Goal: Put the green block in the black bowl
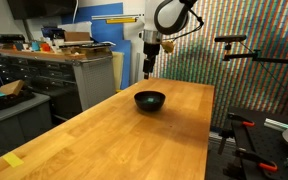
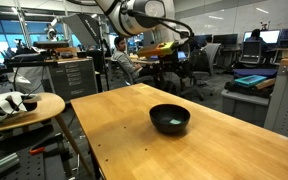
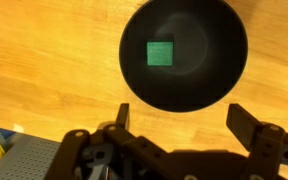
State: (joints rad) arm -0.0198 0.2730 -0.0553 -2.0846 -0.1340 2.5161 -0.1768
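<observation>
Jaws of your gripper (image 3: 182,120) stand spread and empty just above the black bowl (image 3: 209,60), near the far edge of the bench (image 1: 94,135), and the green block (image 3: 160,52) already lies off-centre inside it.

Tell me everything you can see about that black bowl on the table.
The black bowl is small, round and shallow, dark all over with a faint sheen; what it is made of is hard to tell. It stands upright on the bare wooden table. A small green block lies flat inside, a bit off centre. The open claw hangs above the bowl without touching it.
</observation>
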